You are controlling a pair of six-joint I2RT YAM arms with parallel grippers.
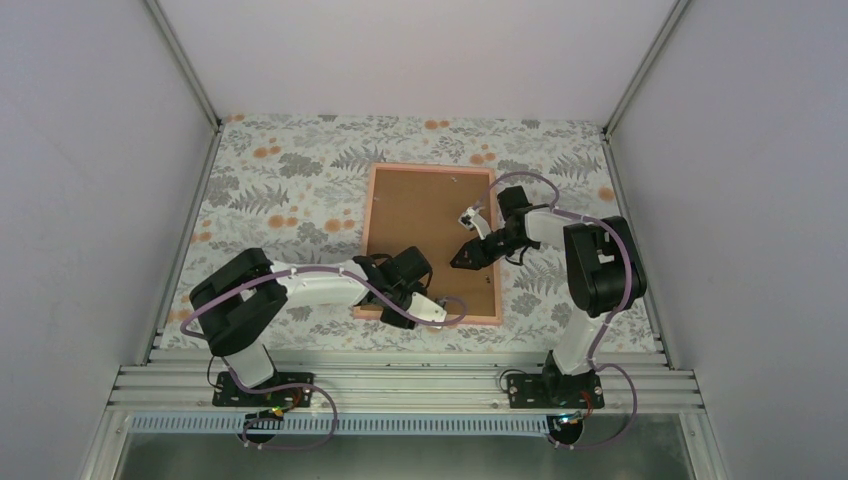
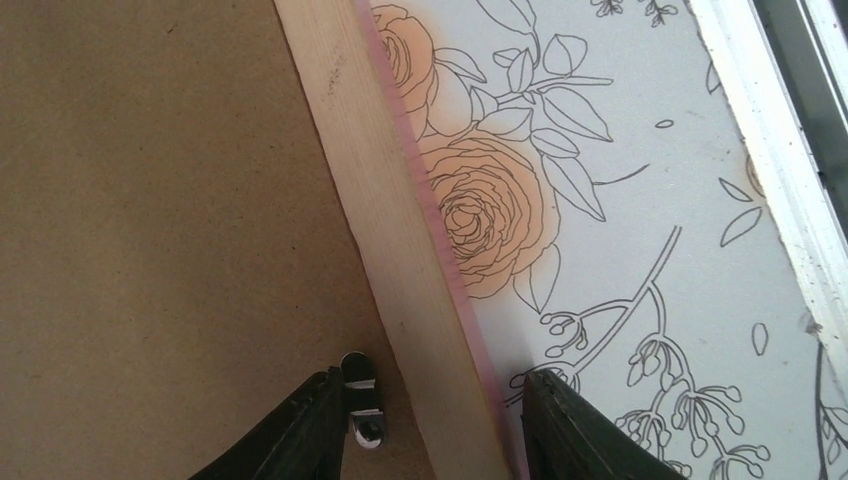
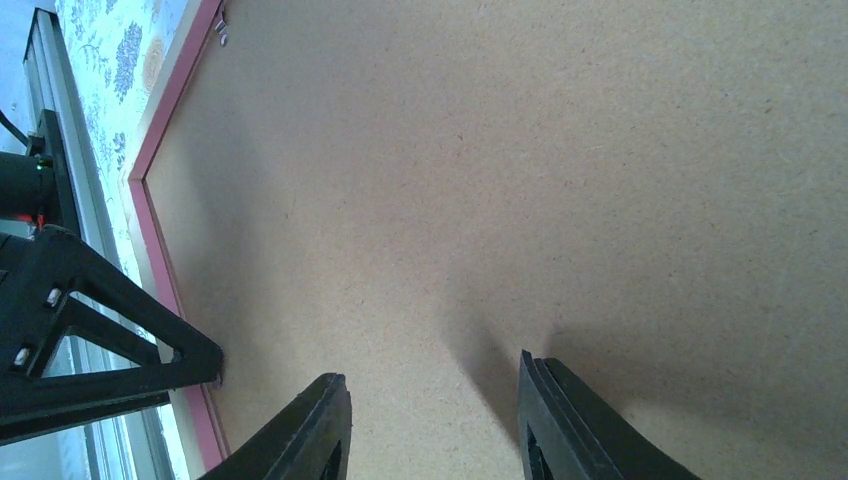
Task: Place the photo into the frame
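Frame [image 1: 430,168] lies back-side up on the floral desk [image 1: 280,180], with the brown board [image 1: 420,215] filling its middle. Both pincers are over it.

Left pincer [image 1: 438,312] is at the frame's near rail, toward the near right corner. In the left wrist view the left pincer [image 2: 432,400] is spread wide and grips nothing. It straddles the rail of the frame [image 2: 380,200]: one finger [image 2: 318,430] is on the board [image 2: 150,220] side and the other finger [image 2: 560,430] is past the pink outer edge, over the desk [image 2: 640,200]. A small metal clip [image 2: 362,410] sits right beside the board-side finger, at the seam of rail and board. Can't tell whether the fingers touch the rail.

Right pincer [image 1: 460,262] is over the right half of the board, inside the frame's right rail and pointing toward the left pincer. In the right wrist view the right pincer [image 3: 432,400] is also wide and empty. Only board [image 3: 550,180] shows between and ahead of its fingers, and their shadow falls on the board close beside the tips. Can't tell if there is contact. The pink rim of the frame [image 3: 160,140] runs well to the left of this pincer, with a corner in sight. Another clip [image 3: 220,32] sits far ahead by the rim.
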